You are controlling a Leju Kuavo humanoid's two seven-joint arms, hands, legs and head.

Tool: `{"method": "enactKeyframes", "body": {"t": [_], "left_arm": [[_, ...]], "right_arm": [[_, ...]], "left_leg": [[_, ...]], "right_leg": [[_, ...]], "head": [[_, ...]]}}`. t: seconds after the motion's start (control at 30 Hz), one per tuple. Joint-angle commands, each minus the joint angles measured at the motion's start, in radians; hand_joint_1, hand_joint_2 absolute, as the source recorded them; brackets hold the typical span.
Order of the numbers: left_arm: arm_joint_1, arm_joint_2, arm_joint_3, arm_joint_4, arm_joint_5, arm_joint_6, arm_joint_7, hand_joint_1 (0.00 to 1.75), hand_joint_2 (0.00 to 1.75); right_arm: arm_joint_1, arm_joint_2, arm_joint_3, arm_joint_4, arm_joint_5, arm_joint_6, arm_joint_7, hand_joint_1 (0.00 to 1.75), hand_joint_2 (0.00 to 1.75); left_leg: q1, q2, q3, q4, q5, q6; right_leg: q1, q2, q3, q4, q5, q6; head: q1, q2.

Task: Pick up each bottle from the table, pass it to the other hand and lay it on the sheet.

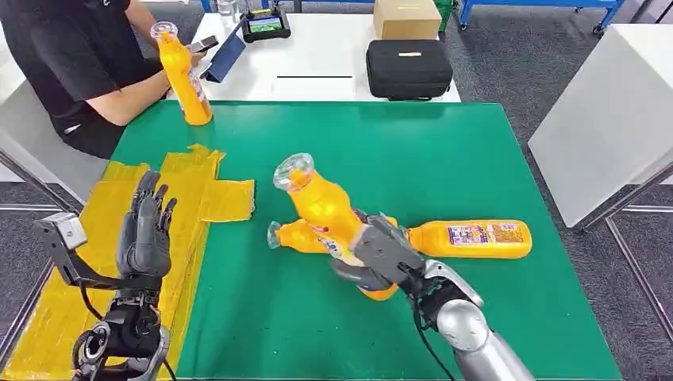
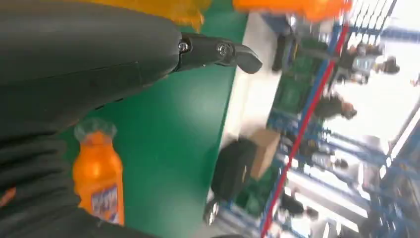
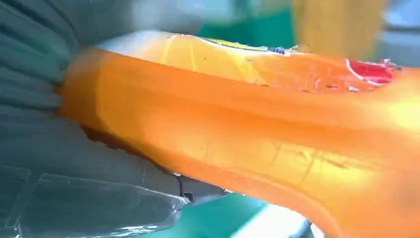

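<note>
My right hand (image 1: 379,255) grips an orange bottle (image 1: 327,213) around its lower body and holds it tilted above the green table (image 1: 444,151), cap toward the back left. The same bottle (image 3: 257,119) fills the right wrist view against my right hand (image 3: 59,163). A second orange bottle (image 1: 476,239) lies on its side to the right. A third one (image 1: 295,236) lies behind the held bottle. My left hand (image 1: 145,232) stands open, fingers up, over the yellow sheet (image 1: 190,186). In the left wrist view my left hand (image 2: 84,64) is clear of a bottle lying on the table.
A person sits at the back left and holds a phone, and a fourth orange bottle (image 1: 182,75) stands upright on the table's far corner. Behind the green table stands a white table with a black case (image 1: 409,68), a cardboard box (image 1: 406,17) and a tablet (image 1: 267,24).
</note>
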Motion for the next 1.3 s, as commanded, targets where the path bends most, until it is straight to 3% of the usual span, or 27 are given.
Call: {"method": "enactKeyframes", "body": {"t": [0.03, 0.27, 0.43, 0.53, 0.63, 1.27, 1.3], "left_arm": [[-0.036, -0.002, -0.06, -0.007, 0.058, -0.071, 0.021, 0.0, 1.75], [-0.112, 0.0, -0.175, -0.024, 0.148, -0.238, 0.065, 0.0, 1.75], [-0.138, -0.006, -0.205, -0.014, 0.177, -0.261, 0.079, 0.0, 1.75], [-0.184, -0.029, -0.245, 0.009, 0.209, -0.296, 0.095, 0.0, 1.75], [-0.203, -0.045, -0.269, 0.01, 0.219, -0.315, 0.107, 0.0, 1.75], [-0.215, -0.065, -0.28, -0.028, 0.219, -0.254, 0.131, 0.0, 1.75], [-0.24, -0.026, -0.296, -0.008, 0.22, -0.248, 0.131, 0.0, 1.75]], "right_arm": [[0.037, 0.0, -0.123, -0.086, 0.003, -0.015, -0.033, 1.75, 1.75], [-0.101, 0.073, -0.081, 0.039, 0.109, -0.04, -0.019, 1.75, 1.75], [-0.157, 0.093, -0.041, 0.083, 0.176, -0.047, -0.01, 1.75, 1.75], [-0.238, 0.134, 0.051, 0.155, 0.342, -0.07, -0.011, 1.75, 1.75], [-0.276, 0.177, 0.116, 0.208, 0.41, -0.073, 0.002, 1.75, 1.75], [-0.319, 0.247, 0.277, 0.206, 0.458, -0.056, 0.043, 1.75, 1.75], [-0.321, 0.256, 0.293, 0.212, 0.444, -0.055, 0.047, 1.75, 1.75]], "left_leg": [[0.0, -0.001, 0.0, 0.0, 0.0, -0.002], [0.0, 0.001, -0.001, 0.001, 0.0, -0.002], [0.001, 0.003, 0.001, 0.001, 0.0, -0.003], [0.001, 0.004, 0.001, 0.001, 0.0, -0.004], [0.001, 0.005, 0.0, 0.0, 0.0, -0.003], [0.001, 0.003, 0.0, 0.0, 0.0, -0.004], [0.001, 0.003, 0.0, 0.0, 0.0, -0.004]], "right_leg": [[0.0, -0.003, 0.0, 0.001, 0.0, 0.0], [0.0, -0.001, -0.001, 0.002, 0.0, 0.0], [0.0, 0.0, 0.001, 0.002, 0.0, 0.0], [0.0, 0.002, 0.0, 0.002, 0.0, 0.0], [0.0, 0.002, -0.001, 0.002, 0.001, 0.0], [0.0, 0.001, 0.0, 0.003, 0.0, 0.0], [0.001, 0.0, 0.0, 0.003, -0.001, 0.0]], "head": [[0.0, 0.0], [0.0, 0.0], [0.0, 0.0], [0.0, 0.0], [0.0, 0.0], [0.0, 0.0], [0.0, 0.0]]}}
